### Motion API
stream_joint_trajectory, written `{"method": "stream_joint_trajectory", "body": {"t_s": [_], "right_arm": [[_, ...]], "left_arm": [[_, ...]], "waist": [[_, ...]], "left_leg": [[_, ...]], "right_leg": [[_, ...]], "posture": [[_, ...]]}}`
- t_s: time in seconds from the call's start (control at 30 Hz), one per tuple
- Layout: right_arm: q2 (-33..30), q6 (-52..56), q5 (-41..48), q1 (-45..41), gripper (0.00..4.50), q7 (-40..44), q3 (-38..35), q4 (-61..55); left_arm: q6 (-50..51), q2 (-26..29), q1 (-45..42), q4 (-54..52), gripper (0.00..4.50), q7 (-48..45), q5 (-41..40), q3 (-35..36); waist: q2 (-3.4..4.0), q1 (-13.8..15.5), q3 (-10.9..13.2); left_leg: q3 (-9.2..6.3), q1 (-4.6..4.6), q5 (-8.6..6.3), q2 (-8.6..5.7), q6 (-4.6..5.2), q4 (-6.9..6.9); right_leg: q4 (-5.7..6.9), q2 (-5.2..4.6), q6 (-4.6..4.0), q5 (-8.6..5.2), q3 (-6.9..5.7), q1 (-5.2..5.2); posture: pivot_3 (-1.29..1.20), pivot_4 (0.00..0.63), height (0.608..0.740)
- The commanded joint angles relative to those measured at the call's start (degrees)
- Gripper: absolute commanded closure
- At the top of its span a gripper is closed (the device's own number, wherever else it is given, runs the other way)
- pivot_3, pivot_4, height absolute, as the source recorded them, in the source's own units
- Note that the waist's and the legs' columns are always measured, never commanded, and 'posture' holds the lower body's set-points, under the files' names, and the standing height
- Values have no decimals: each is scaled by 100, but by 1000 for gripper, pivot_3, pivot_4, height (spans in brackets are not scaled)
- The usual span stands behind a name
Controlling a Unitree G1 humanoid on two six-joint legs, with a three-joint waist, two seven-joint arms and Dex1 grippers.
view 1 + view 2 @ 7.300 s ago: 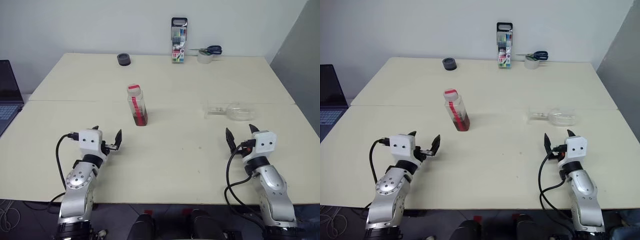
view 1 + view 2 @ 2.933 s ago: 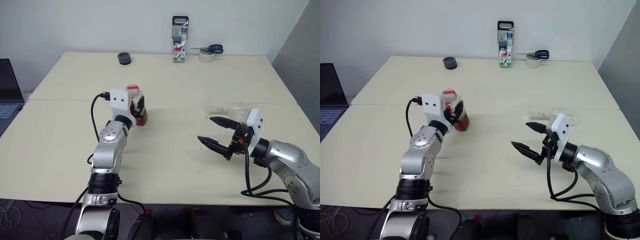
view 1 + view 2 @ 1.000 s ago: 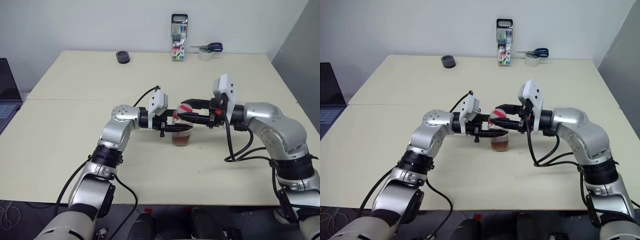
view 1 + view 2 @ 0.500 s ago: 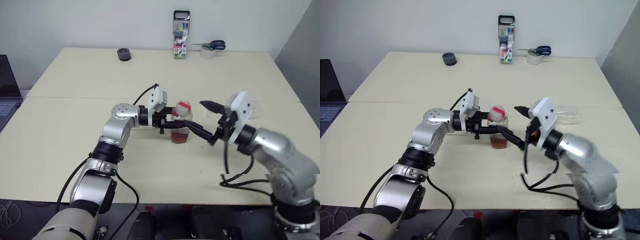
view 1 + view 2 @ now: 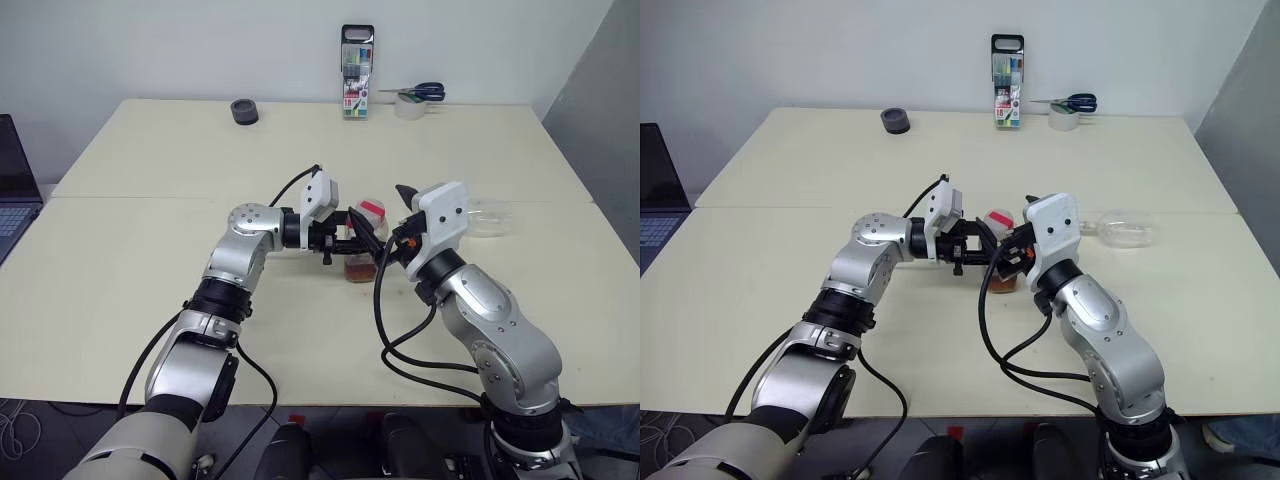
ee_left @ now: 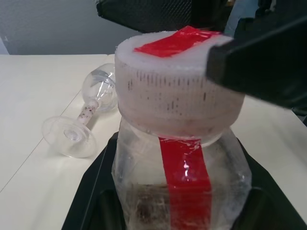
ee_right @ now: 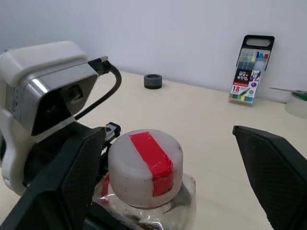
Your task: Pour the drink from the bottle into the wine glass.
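The left gripper [image 5: 352, 243] is clenched around the bottle [image 5: 364, 243], which stands upright near the middle of the table [image 5: 150, 270]. The right gripper [image 7: 158, 172] has its fingers spread wide on both sides of the cap [image 7: 145, 165], not touching it. The wine glass [image 5: 1120, 229] lies on its side further right.

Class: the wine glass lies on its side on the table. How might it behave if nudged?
The wine glass probably rolls in an arc, since its rounded bowl rests on the table. Its thin stem looks fragile, so a hard push might snap it.
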Motion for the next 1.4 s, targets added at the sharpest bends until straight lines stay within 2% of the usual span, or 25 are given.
{"method": "stream_joint_trajectory", "body": {"t_s": [0.03,0.23,0.5,0.53,0.6,0.67,0.77,0.83,0.9,0.97,1.0,1.1,1.23,1.4], "right_arm": [[40,-124,-122,-125,0,-8,3,-29],[180,-193,-210,-105,0,-44,4,29],[240,-223,-287,-67,2551,5,106,28],[241,-230,-289,-64,2628,17,107,32],[201,-282,-230,-89,2611,151,104,83],[-88,-476,-59,-242,2594,713,88,248],[-958,-1063,438,-803,2594,2356,-148,977],[-1485,-1022,1046,-1402,2594,3520,-438,1782],[-1798,-617,1574,-1963,2594,4254,-617,2466],[-1940,-439,1732,-2216,2594,4520,-624,2789],[-1956,-451,1734,-2233,2594,4531,-633,2840],[-1877,-519,1715,-2132,1602,4224,-831,2727],[-1861,-445,1637,-1765,259,3569,-1159,1876],[-1628,-118,1375,-713,216,2434,-1075,334]], "left_arm": [[-156,-55,-214,-38,2627,-23,-20,59],[-171,-63,-213,-29,2627,-5,-11,70],[-153,-44,-172,-87,2628,21,-25,71],[-153,-40,-168,-94,2628,20,-25,69],[-163,-30,-165,-92,2629,7,-21,63],[-158,-24,-175,-91,2629,-7,-21,58],[-176,7,-186,-90,2629,-104,-7,17],[-193,38,-183,-107,2631,-224,0,-29],[-213,70,-182,-116,2631,-291,3,-42],[-210,78,-183,-130,2632,-285,-2,-29],[-199,74,-187,-136,2632,-265,-3,-19],[-145,74,-175,-171,2633,-188,-13,18],[-90,90,-208,-94,2633,-62,4,82],[-181,55,-308,128,2634,89,91,96]], "waist": [[0,-5,0],[0,-12,0],[1,-23,-1],[1,-23,0],[1,-24,-1],[1,-25,0],[1,-29,0],[1,-35,0],[1,-42,1],[2,-49,1],[1,-49,1],[1,-48,1],[1,-32,1],[1,-24,1]], "left_leg": [[1,1,0,0,0,0],[0,1,-1,0,2,0],[-1,1,-1,0,2,0],[-2,1,-1,0,2,1],[-1,1,-1,0,2,1],[-1,2,-1,0,2,0],[4,2,-5,-2,9,6],[6,7,-11,-3,22,7],[5,12,-12,-1,24,3],[4,13,-12,2,24,1],[3,12,-12,1,24,-1],[2,8,-11,0,23,-2],[1,-4,-2,-5,7,5],[-8,-7,-2,-5,6,4]], "right_leg": [[0,0,0,0,1,0],[2,0,0,0,0,0],[5,0,0,0,0,0],[5,0,0,0,-1,0],[5,0,0,0,0,0],[6,0,0,0,-1,0],[4,0,0,0,1,0],[4,0,0,0,0,6],[6,1,-1,0,-1,8],[7,2,-2,0,-3,8],[7,1,-2,0,-3,6],[7,-2,-3,0,-2,2],[7,-13,-2,0,-1,-3],[7,-12,-2,0,-5,-3]], "posture": [[0,150,740],[0,150,740],[0,150,740],[0,150,740],[0,150,740],[0,150,740],[0,150,740],[0,150,740],[0,150,740],[0,150,740],[0,150,740],[0,150,740],[0,150,740],[0,150,740]]}}
